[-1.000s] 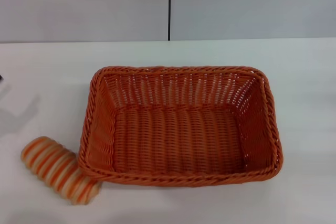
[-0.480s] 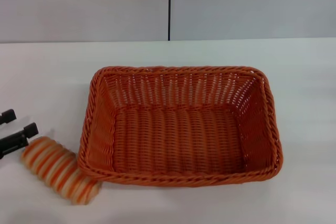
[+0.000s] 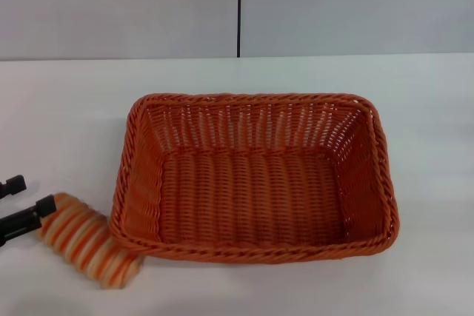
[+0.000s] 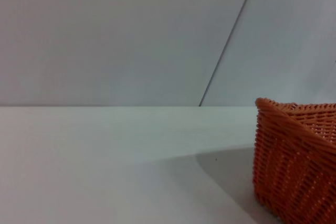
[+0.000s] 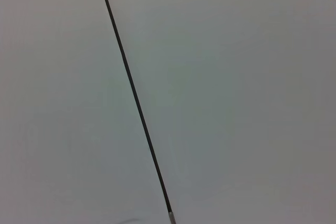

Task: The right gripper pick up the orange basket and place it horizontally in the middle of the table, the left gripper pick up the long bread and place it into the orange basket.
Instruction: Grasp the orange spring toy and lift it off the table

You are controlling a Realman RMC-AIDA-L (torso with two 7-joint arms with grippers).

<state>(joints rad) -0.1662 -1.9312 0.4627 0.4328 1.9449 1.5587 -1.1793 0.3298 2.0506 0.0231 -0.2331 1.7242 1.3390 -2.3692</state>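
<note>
Orange basket (image 3: 255, 177) — mid-table (image 3: 67, 109), lengthwise. Long bread (image 3: 87, 240) at its near-left corner; left gripper (image 3: 29, 202) — fingers apart, one touching the loaf.

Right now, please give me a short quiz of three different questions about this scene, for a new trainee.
1. True or false: the long bread already lies inside the orange basket.
2. Which pincer shows in the head view? A) left B) right C) both
3. Fill in: the left pincer is at the bread's ____ end, counted from the basket.

Key:
1. False. The bread lies on the table, outside the basket's left front corner.
2. A. It enters at the left edge, with its fingers apart.
3. Far. One finger reaches that end; the other is clear of it.
</note>
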